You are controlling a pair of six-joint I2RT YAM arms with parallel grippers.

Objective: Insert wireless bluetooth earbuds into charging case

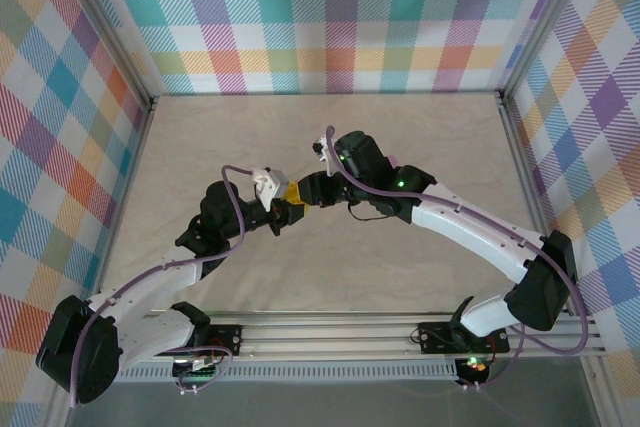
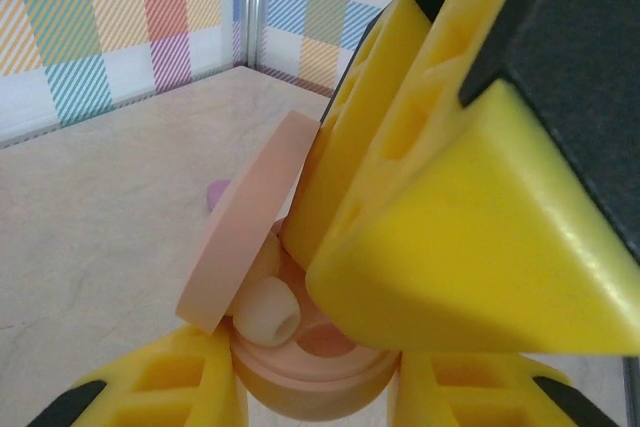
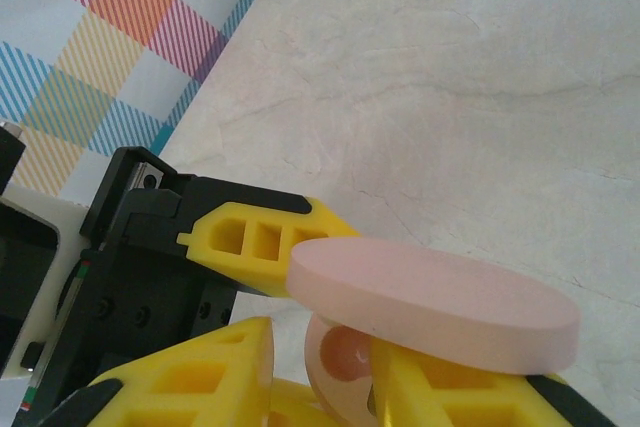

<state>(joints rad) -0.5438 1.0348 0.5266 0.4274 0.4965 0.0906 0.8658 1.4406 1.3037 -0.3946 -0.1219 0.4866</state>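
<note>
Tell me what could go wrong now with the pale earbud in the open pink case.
The small pale plastic earbud sticks up in the salmon-pink oval case, maybe not seated, so it may fall out. The right gripper's yellow fingers stand close to the open round lid; pulling away might knock it onto the earbud.

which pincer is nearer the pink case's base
Left. The left pincer grips the pink case's base on both sides; the right pincer sits above it, beside the open lid.
</note>
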